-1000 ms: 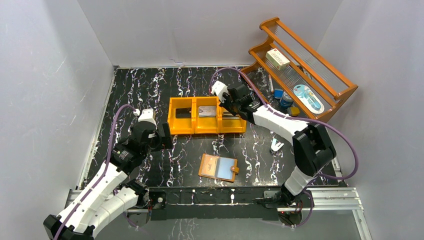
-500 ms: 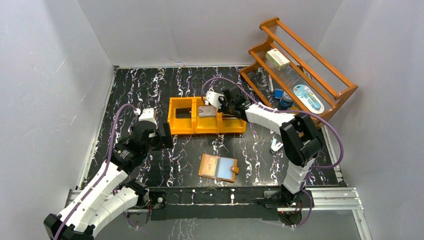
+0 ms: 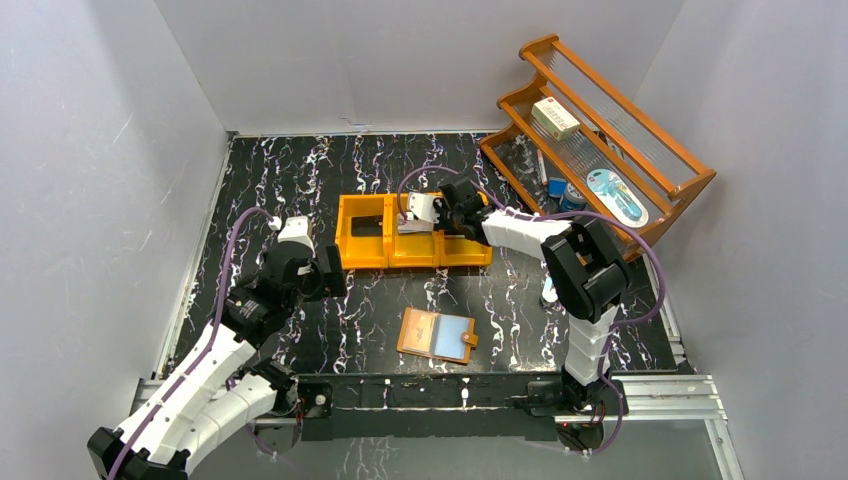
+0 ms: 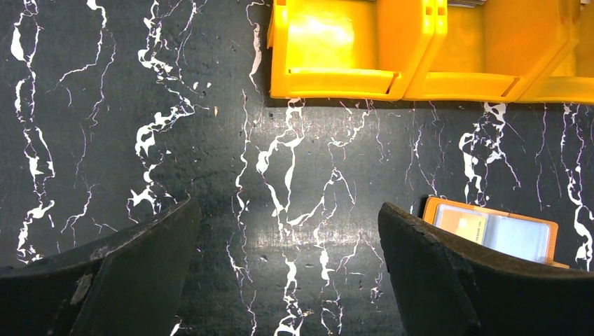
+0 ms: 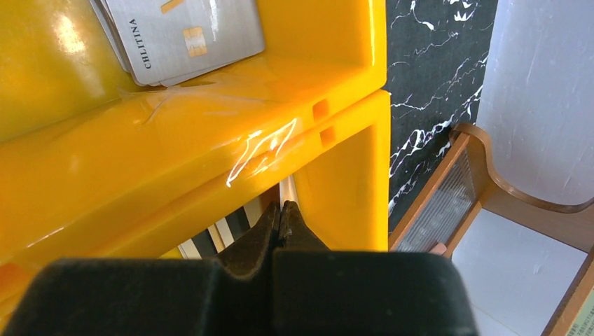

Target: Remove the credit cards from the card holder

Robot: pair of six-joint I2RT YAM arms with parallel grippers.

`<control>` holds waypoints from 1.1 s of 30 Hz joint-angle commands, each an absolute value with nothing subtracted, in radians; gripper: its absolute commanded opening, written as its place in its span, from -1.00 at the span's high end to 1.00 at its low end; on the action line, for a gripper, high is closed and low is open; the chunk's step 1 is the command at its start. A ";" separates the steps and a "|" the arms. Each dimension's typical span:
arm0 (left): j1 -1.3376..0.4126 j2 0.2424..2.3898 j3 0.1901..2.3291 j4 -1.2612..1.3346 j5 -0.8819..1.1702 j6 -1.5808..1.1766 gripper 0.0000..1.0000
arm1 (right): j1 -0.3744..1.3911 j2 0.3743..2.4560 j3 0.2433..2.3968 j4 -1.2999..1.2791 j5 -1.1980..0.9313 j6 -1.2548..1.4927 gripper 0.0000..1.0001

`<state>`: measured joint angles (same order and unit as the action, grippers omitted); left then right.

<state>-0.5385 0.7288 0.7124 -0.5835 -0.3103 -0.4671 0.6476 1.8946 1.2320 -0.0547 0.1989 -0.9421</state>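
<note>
The tan card holder (image 3: pixel 436 335) lies open on the black marbled table near the front; its corner shows in the left wrist view (image 4: pixel 494 231), with a tan card (image 4: pixel 462 224) in a clear sleeve. My left gripper (image 3: pixel 328 273) (image 4: pixel 287 245) hangs open over bare table left of it, holding nothing. My right gripper (image 3: pixel 443 214) (image 5: pixel 284 210) is shut, tips down in the orange bin's right compartment over a striped card (image 5: pixel 210 241). Whether it pinches that card I cannot tell. A silver-grey credit card (image 5: pixel 185 35) (image 3: pixel 415 224) lies in the middle compartment.
The orange three-compartment bin (image 3: pixel 362 246) (image 4: pixel 336 73) (image 5: pixel 210 154) stands mid-table. A wooden rack (image 3: pixel 610 140) at the back right holds a white box (image 3: pixel 555 118) and blue items. A small white object (image 3: pixel 552 290) lies right of the holder. Walls close three sides.
My right arm has swung left and folded tighter, bringing its shut gripper lower over the bin. The left arm and the card holder have not moved.
</note>
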 commanded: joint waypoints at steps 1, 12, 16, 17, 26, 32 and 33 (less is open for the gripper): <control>-0.534 0.722 0.714 -0.578 -0.314 -0.453 -0.97 | 0.642 1.886 1.222 0.004 0.203 -0.952 1.00; -0.534 0.733 0.715 -0.577 -0.303 -0.448 -0.97 | 0.639 1.843 1.167 -0.015 0.157 -0.876 0.39; -0.533 0.738 0.715 -0.577 -0.299 -0.446 -0.97 | 0.637 1.821 1.167 -0.002 0.139 -0.835 0.17; -0.534 0.738 0.715 -0.577 -0.298 -0.445 -0.97 | 0.635 1.814 1.168 0.002 0.132 -0.820 0.13; -0.534 0.741 0.718 -0.577 -0.292 -0.444 -0.97 | 0.630 1.686 1.161 0.033 0.063 -0.672 -0.12; -0.534 0.744 0.717 -0.573 -0.286 -0.446 -0.97 | 0.629 1.527 1.118 0.034 0.050 -0.223 -0.41; -0.533 0.745 0.718 -0.575 -0.282 -0.445 -0.97 | 0.629 1.501 1.109 0.014 0.071 -0.081 -0.55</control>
